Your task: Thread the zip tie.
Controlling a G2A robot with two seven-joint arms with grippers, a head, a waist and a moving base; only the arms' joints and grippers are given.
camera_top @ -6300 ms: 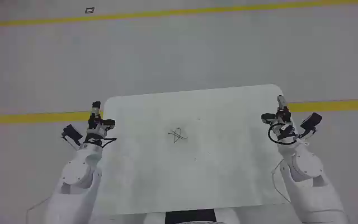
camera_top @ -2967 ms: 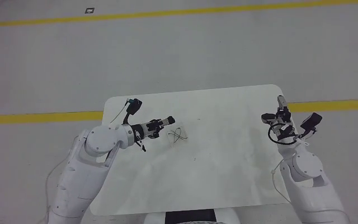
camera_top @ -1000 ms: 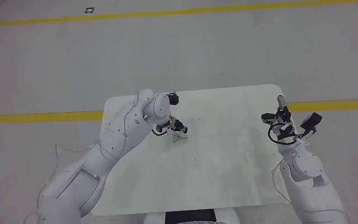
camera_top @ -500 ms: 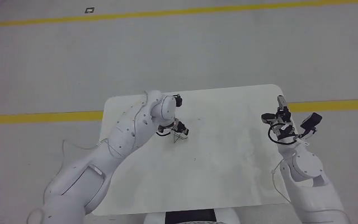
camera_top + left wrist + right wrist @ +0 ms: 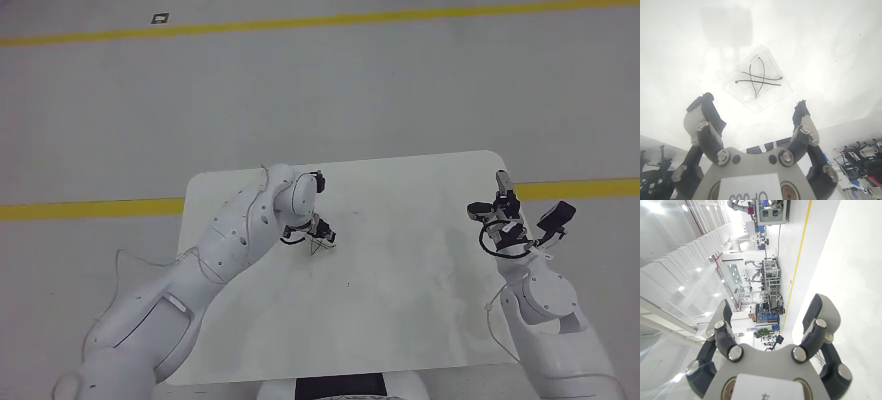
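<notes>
Top camera overhead, looking down on the surface [image 5: 420, 300], left wrist camera close behind the left hand [image 5: 753, 100], facing the patch near the centre both share, right wrist camera at 3 o'clock, behind the right hand [image 5: 771, 301], facing the hall [image 5: 761, 275].

Glossy white arms [image 5: 225, 265]; black cable [image 5: 482, 240] looped at one wrist; grey palm plates [image 5: 753, 166], silver screws [image 5: 723, 156], black fingers [image 5: 712, 113].
</notes>
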